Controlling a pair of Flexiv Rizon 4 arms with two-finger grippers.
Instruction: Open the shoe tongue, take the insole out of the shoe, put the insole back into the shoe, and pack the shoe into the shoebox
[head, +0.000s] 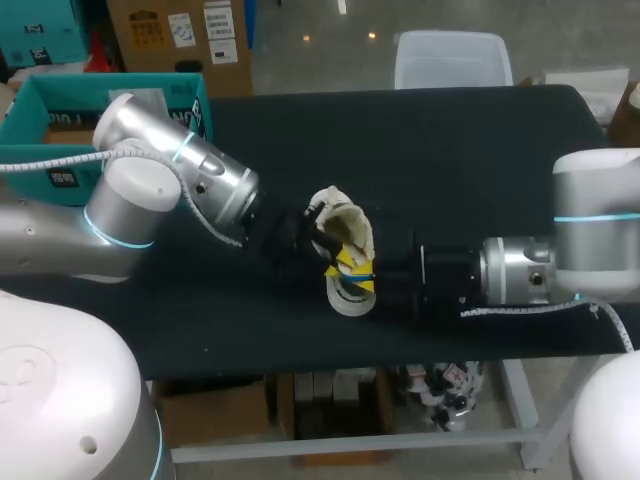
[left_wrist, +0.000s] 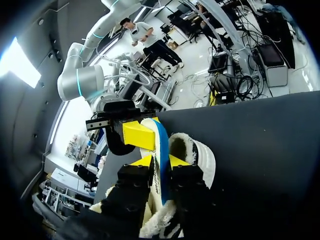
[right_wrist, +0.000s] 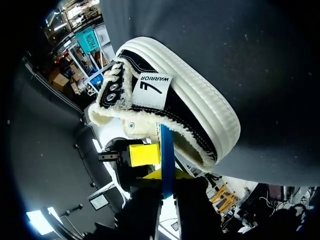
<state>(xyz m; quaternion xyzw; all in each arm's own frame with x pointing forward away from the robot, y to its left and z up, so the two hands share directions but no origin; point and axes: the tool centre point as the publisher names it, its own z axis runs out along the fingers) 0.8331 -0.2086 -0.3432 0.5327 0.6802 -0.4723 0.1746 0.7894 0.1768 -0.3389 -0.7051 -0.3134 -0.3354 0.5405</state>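
A white fleece-lined shoe (head: 350, 225) with a black upper (right_wrist: 165, 100) is mid-table. A thin blue insole (head: 352, 282) stands edge-on outside it, between my two grippers. My left gripper (head: 325, 245) comes in from the left. In its wrist view both yellow tips press the insole (left_wrist: 161, 150) from two sides at the left gripper (left_wrist: 161, 161). My right gripper (head: 372, 275) comes in from the right and is shut on the same insole (right_wrist: 166, 145), which rises from between the tips of the right gripper (right_wrist: 166, 175). The teal shoebox (head: 40, 125) sits open at the far left.
The dark table (head: 480, 150) runs wide to the right and behind the shoe. Both arms meet over its middle front, close to the near edge. The shoebox lies behind my left arm's elbow (head: 140, 195).
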